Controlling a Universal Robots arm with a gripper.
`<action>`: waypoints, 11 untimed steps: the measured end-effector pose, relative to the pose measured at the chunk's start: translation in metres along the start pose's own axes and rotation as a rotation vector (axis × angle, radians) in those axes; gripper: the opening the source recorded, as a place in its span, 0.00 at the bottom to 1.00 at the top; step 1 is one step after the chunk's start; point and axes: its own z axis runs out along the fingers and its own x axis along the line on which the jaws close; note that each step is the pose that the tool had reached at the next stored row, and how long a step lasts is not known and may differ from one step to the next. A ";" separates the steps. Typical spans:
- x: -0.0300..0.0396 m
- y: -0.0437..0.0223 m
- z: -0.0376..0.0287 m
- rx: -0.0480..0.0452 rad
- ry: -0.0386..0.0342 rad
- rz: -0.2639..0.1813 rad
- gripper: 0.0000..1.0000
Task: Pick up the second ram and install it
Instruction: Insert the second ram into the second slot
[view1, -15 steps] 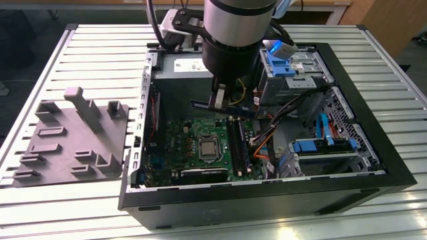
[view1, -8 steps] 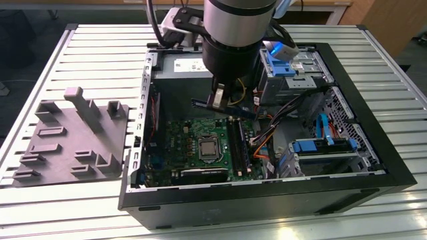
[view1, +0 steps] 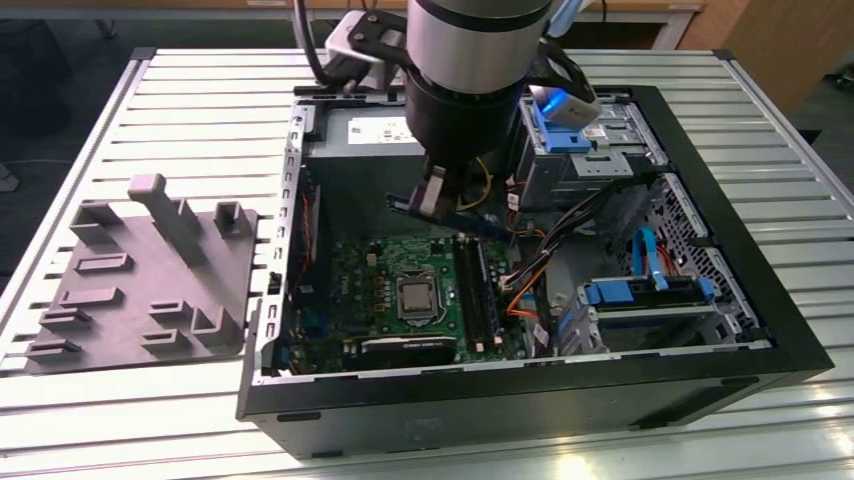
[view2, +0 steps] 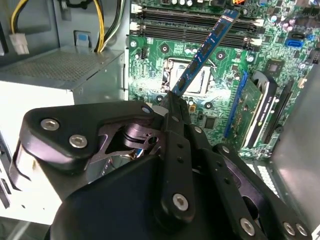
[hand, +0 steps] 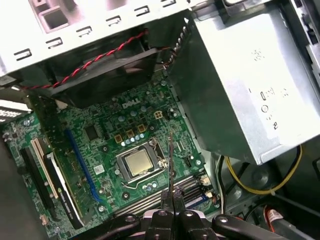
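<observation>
We have the second ram clamped in the hand, pinched near one end so that most of its length juts out free. It hangs inside the computer case, above the green board and near the black slots, not seated in them. It is a slim, flat, dark blue strip carrying a row of black chips. We judge it light and stiff but fragile. It is best held by its edges, away from the contacts, and it may twist in an end grip.
</observation>
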 end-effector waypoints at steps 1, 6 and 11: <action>0.0000 0.0000 0.0000 0.0012 -0.0006 0.010 0.12; 0.0000 -0.0001 0.0000 0.0059 -0.0031 0.050 0.12; 0.0000 -0.0001 0.0000 0.0108 -0.0057 0.093 0.12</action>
